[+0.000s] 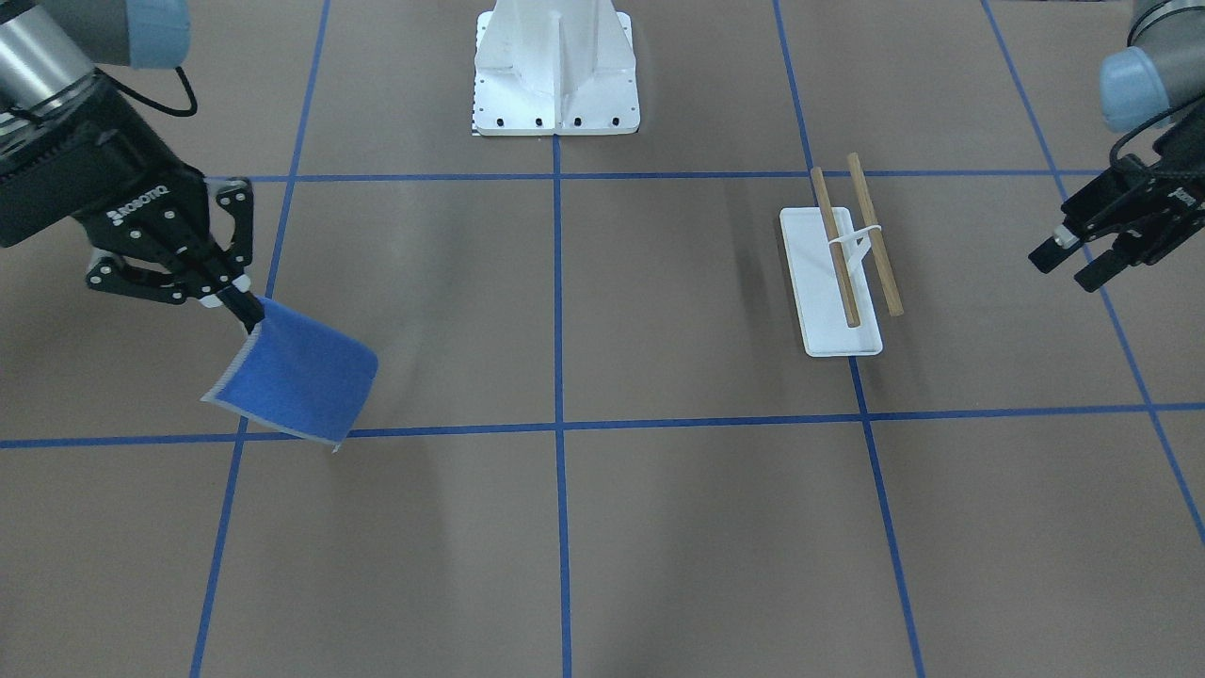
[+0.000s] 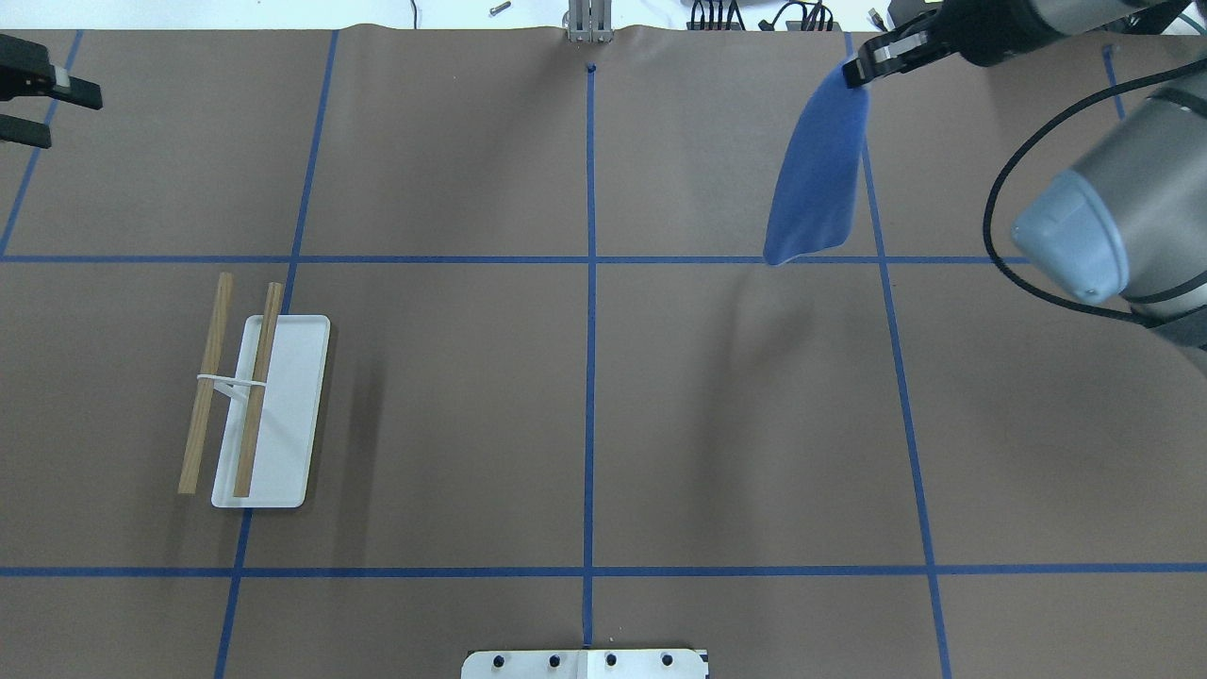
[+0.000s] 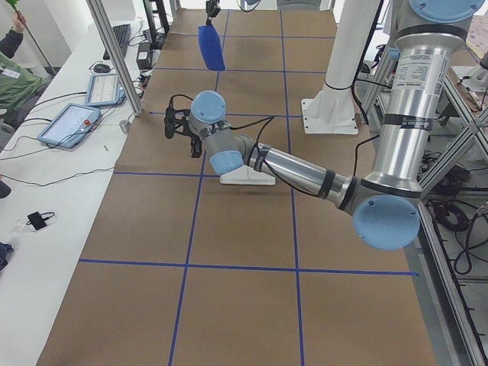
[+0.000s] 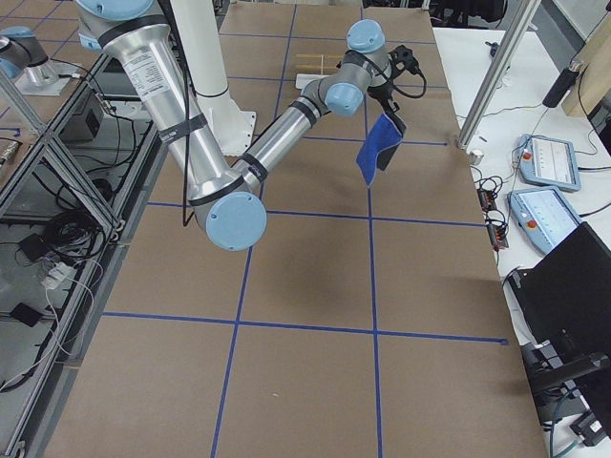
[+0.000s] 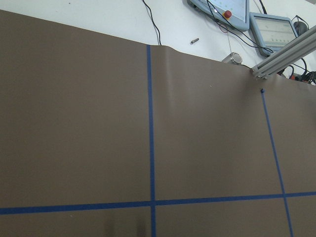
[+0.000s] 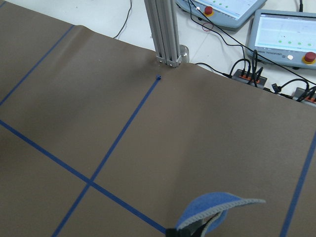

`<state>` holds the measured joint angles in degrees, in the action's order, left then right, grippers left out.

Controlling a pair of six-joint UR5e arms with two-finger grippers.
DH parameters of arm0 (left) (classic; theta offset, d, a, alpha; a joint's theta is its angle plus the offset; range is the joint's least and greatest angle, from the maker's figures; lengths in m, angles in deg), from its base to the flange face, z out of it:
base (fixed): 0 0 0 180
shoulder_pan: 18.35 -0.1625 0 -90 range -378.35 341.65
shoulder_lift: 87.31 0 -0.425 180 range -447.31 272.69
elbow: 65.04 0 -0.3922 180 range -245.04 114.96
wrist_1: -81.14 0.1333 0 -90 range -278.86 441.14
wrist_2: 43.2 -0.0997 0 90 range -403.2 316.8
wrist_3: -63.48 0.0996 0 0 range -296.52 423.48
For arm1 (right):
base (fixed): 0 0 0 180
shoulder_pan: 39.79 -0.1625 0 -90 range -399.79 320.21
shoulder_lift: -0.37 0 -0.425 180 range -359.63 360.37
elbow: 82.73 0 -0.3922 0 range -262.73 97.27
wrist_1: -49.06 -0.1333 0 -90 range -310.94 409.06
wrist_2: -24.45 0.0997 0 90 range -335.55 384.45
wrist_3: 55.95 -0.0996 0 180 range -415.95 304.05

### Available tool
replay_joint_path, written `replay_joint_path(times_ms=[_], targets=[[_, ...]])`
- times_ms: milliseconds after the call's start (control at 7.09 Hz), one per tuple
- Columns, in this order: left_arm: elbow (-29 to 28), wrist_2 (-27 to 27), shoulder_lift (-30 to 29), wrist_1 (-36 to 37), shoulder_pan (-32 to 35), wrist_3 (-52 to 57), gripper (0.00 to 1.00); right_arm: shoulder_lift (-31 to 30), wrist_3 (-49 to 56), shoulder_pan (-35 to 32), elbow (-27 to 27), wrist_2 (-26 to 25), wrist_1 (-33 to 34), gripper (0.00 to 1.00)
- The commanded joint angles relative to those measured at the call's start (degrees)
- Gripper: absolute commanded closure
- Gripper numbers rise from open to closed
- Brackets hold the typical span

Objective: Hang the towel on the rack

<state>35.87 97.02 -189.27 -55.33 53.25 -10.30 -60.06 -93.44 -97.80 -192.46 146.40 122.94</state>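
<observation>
as r end effector (image 1: pixel 244 307) clamps it, blue towel (image 1: pixel 297 381) dangles; l end effector (image 1: pixel 1065 267) apart.

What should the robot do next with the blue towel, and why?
Probably carry the towel sideways toward the rack: the right gripper pinches one corner, the cloth hangs above the table, and the rack stands bare, far across.

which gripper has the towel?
The right gripper, jaws shut on one corner of the towel, which hangs free in the air. The left gripper is empty, jaws open.
</observation>
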Motion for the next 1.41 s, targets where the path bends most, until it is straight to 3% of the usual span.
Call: replay_joint_path(times_ms=[0,282,423,706,988,1270], targets=[[-0.2,-11.6,-7.0,-0.4,-12.2,-13.9,0.01,3.3,-10.4,5.8,-0.2,-6.8,0.0,1.00],[-0.9,-21.4,-13.6,0.4,-20.7,-23.6,0.01,4.5,-7.5,10.7,-0.6,-12.7,-0.1,1.00],[-0.7,-21.7,-13.9,0.4,-22.4,-24.5,0.01,4.4,0.4,14.5,-1.1,-16.8,0.0,1.00],[-1.1,-21.7,-15.6,0.7,-23.3,-29.4,0.01,5.9,10.3,24.7,-1.3,-29.9,2.9,1.00],[-1.2,-21.7,-16.4,0.7,-24.7,-31.6,0.01,11.3,15.7,33.5,-1.2,-42.2,13.6,1.00],[-1.4,-21.9,-16.9,0.7,-25.4,-31.9,0.01,15.2,16.7,37.1,-0.5,-45.0,17.3,1.00]])
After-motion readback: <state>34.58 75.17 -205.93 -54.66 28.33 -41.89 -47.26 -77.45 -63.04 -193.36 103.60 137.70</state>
